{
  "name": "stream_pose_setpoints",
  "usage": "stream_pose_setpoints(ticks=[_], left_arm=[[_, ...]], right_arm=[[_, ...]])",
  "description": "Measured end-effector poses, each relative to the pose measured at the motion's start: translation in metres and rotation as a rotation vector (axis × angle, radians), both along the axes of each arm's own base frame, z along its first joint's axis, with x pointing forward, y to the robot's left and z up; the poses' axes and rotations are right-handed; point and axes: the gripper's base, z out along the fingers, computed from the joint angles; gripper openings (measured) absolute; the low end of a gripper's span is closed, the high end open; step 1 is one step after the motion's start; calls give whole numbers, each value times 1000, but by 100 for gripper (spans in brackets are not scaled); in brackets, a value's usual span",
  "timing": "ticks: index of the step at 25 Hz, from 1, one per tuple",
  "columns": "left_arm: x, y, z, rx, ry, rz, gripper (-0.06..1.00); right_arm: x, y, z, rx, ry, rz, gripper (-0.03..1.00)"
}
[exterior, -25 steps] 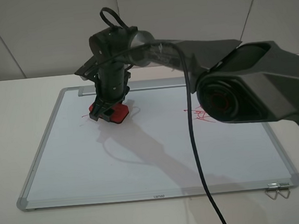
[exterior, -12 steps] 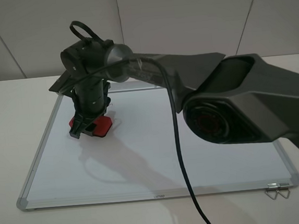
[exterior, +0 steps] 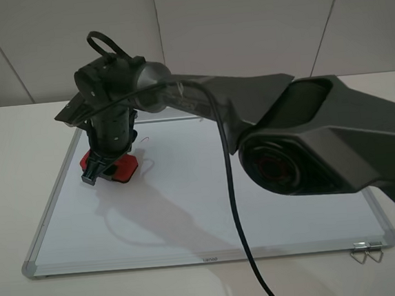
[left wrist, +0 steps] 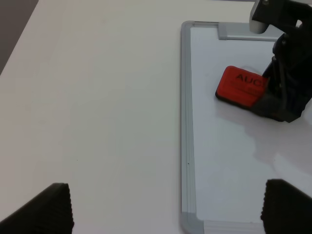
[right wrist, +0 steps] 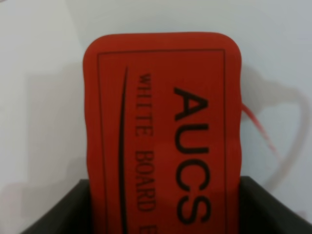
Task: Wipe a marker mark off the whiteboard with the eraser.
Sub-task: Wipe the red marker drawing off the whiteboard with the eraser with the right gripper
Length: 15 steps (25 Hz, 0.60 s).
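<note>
The white tabletop (exterior: 11, 150) is carrying the whiteboard (exterior: 207, 258), which is lying flat with its silver frame facing the high camera. My right arm (exterior: 307, 138) is reaching across the middle of the board to its left side, and in the high view its bulk is hiding much of the board's right half. Its black cable (exterior: 234, 207) is hanging down over the board's near edge. My left gripper (left wrist: 173, 209) is hovering released and holding nothing, its fingers spread wide short of the board's left frame. My right gripper (exterior: 106, 171) is clenching the eraser (exterior: 126, 168) and pressing it flat on the board, close to the left frame and toward the far rail. The wiping step is judged to be in hand. A short red stroke of the marker mark (right wrist: 256, 122) is showing just beside the eraser's long edge, with a pale curved shadow lying beyond it, so the mark is judged only partly cleared. The next move is calling for a stroke back over that remnant, with the felt kept flat on the board. Nothing is standing in the eraser's way on the board. A small metal clip (exterior: 367, 251) is lying at the near right corner, well apart from the work.
</note>
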Motion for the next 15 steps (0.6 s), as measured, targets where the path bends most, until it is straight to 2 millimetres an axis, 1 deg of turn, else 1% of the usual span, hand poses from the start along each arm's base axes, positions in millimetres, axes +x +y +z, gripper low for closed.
stream_pose_setpoints(ticks=[5, 15], left_arm=[[0, 0, 0, 0, 0, 0, 77], [0, 0, 0, 0, 0, 0, 77]], right_arm=[[26, -24, -5, -2, 8, -66, 50], [57, -60, -5, -11, 31, -179, 50]])
